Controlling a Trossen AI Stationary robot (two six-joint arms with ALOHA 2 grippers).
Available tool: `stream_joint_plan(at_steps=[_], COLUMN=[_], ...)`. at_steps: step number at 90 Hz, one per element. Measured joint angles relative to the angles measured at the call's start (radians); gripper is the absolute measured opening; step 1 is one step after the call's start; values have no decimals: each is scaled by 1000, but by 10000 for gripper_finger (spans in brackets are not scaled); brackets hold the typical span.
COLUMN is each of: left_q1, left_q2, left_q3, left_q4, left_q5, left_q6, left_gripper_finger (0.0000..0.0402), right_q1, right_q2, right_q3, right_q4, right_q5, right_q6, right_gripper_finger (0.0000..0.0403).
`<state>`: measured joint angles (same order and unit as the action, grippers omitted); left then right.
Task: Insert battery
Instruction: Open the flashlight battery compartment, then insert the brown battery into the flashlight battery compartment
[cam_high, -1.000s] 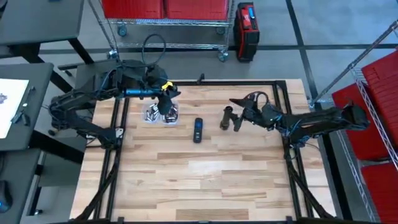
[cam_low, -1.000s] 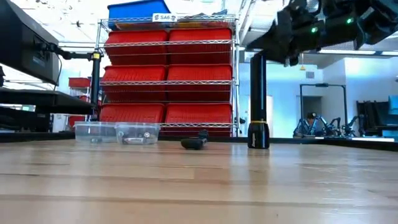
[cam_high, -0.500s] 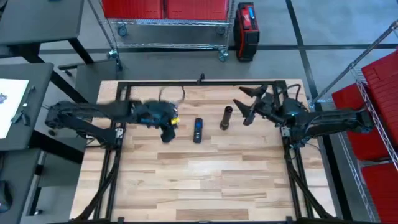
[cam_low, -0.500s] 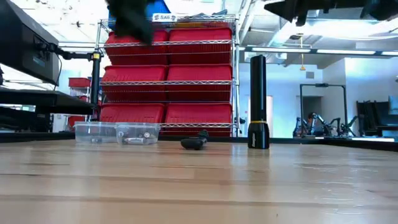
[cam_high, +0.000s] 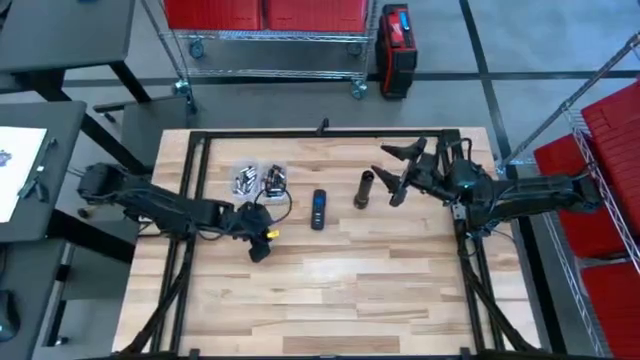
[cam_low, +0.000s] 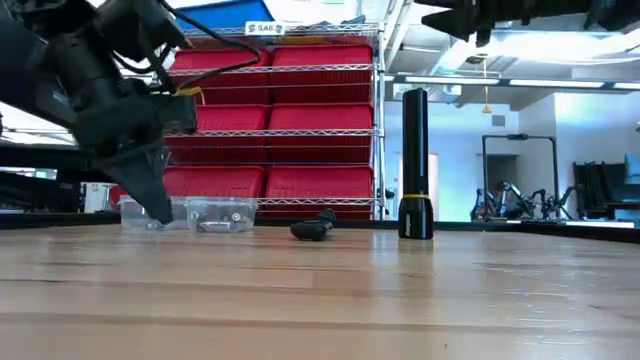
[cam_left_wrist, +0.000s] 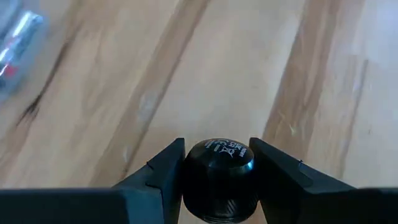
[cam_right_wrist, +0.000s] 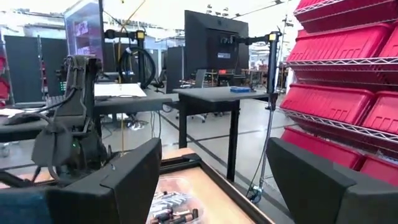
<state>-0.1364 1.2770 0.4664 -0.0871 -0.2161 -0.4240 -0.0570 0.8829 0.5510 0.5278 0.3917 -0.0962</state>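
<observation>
Flashlight (cam_high: 363, 189) — upright, long axis vertical | right jaws apart

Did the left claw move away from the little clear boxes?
Yes. The left claw, shut on a black cap, has moved from over the clear boxes toward the table's near edge, beside the remote.

Bright, even overhead room light; soft shadows on table (cam_high: 330, 280). Ceiling glare in low view. Left wrist view background motion-blurred; left arm (cam_low: 110, 100) slightly smeared.
</observation>
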Motion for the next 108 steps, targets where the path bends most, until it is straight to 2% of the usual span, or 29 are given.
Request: stream_joint_plan(at_steps=[17, 31, 38, 73, 95, 108], left_q1=[5, 5, 5, 6, 8, 17], left_q2=[82, 112, 113, 111, 112, 113], left_q3=[4, 6, 5, 60, 194, 347], left_q4=[9, 5, 3, -45, -142, -397], left_q5=[-11, -13, -10, -2, 4, 2], left_q6=[6, -11, -6, 0, 16, 20], left_gripper_finger=[139, 200, 215, 219, 220, 220], right_q1=[21, 46, 59, 84, 84, 84], right_q2=[0, 0, 0, 0, 0, 0], right_q3=[0, 0, 0, 0, 0, 0], right_q4=[-4, -6, -7, -37, -52, -50], right_q5=[1, 5, 16, 55, 55, 55], right_q6=[43, 44, 44, 43, 43, 43], right_gripper_finger=[282, 282, 282, 282, 282, 282])
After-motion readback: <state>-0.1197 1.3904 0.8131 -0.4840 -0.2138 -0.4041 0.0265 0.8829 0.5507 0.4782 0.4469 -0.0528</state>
